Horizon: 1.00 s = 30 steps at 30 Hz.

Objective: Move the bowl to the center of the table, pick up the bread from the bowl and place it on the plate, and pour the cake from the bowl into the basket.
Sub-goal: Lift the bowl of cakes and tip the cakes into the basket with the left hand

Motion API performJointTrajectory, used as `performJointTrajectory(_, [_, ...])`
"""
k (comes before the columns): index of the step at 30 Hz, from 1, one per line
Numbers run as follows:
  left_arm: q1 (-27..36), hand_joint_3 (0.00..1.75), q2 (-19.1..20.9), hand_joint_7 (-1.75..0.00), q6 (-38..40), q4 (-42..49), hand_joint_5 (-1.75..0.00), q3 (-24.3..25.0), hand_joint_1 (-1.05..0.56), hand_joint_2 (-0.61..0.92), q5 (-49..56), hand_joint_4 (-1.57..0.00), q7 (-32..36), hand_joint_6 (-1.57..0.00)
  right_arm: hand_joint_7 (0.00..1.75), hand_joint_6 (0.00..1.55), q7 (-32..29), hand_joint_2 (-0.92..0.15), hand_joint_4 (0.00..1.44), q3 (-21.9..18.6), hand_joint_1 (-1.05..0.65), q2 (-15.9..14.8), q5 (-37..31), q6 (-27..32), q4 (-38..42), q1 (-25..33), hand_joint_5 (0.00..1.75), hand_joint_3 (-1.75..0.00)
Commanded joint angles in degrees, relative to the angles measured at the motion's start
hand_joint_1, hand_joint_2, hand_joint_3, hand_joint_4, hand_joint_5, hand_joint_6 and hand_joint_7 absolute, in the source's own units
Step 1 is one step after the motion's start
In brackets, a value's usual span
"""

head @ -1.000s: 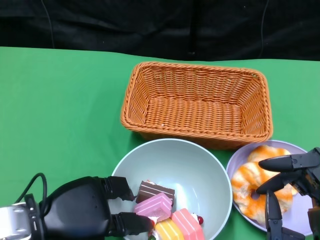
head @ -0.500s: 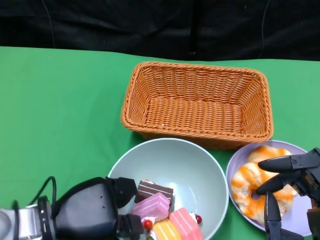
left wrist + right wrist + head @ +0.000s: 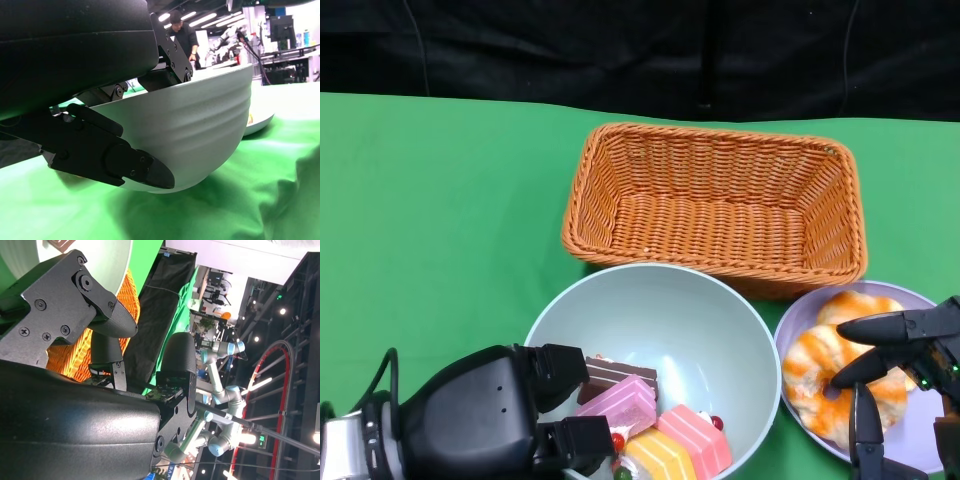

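My left hand (image 3: 485, 420) grips the near-left rim of the pale green bowl (image 3: 660, 310), with fingers (image 3: 110, 157) under its wall. Several cake slices lie in the bowl, among them a pink one (image 3: 620, 403) and a chocolate one (image 3: 617, 374). In the left wrist view the bowl (image 3: 200, 125) is tilted and raised slightly off the green cloth. The bowl's far rim nearly touches the orange wicker basket (image 3: 710, 135). The orange-glazed bread (image 3: 810, 365) lies on the lavender plate (image 3: 790, 325) at the right. Over it hovers my right hand (image 3: 915, 345), fingers spread, holding nothing.
The basket is empty and stands at the table's middle back. Green cloth (image 3: 440, 220) covers the table, with open room at the left. A black curtain hangs behind the table. A person stands far off in the left wrist view.
The bowl has shifted toward the basket and risen in my left hand, and the cake slices stayed at its near side. The right hand has stayed over the plate.
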Motion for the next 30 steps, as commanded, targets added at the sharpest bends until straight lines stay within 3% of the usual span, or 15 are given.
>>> performJointTrajectory(1, [2.2,0.02,2.3,-1.55,-0.4,-4.2,-1.75,3.5,-0.28,0.91,-4.4,-0.89,-3.6,-0.75,1.3,0.4,0.0,-0.35,0.55,-0.1,0.03,-0.2,0.9,-1.0,0.2,0.5,1.53,-1.45])
performJointTrajectory(11, [5.9,0.02,1.7,-1.55,-1.8,-8.6,-1.75,9.1,-0.3,0.91,-8.6,-0.9,-9.3,-0.76,1.31,0.41,0.3,-0.35,0.56,-0.3,0.03,-0.2,1.9,-1.0,0.6,0.9,1.54,-1.47])
performJointTrajectory(15, [5.7,0.01,-0.2,-1.71,-1.5,-12.6,-1.75,14.1,-0.24,0.91,-14.0,-0.94,-10.4,-0.7,1.45,0.66,3.0,-0.38,0.79,1.2,0.01,-1.3,5.4,0.2,1.6,1.7,1.66,-1.49])
performJointTrajectory(19, [5.1,0.02,-1.8,-1.74,-2.8,-12.5,-1.75,15.8,-0.22,0.92,-15.2,-0.95,-11.7,-0.7,1.63,0.71,3.6,-0.29,0.88,1.8,0.03,-1.1,6.0,-0.1,1.7,2.2,1.74,-1.65])
performJointTrajectory(30, [-3.6,0.24,-8.7,-1.75,-3.1,-6.2,-1.75,16.9,-0.19,0.89,-25.1,-0.95,-23.0,-0.7,1.71,0.74,3.9,-0.23,0.91,3.2,0.01,-1.0,3.5,0.8,1.2,3.3,1.75,-1.74])
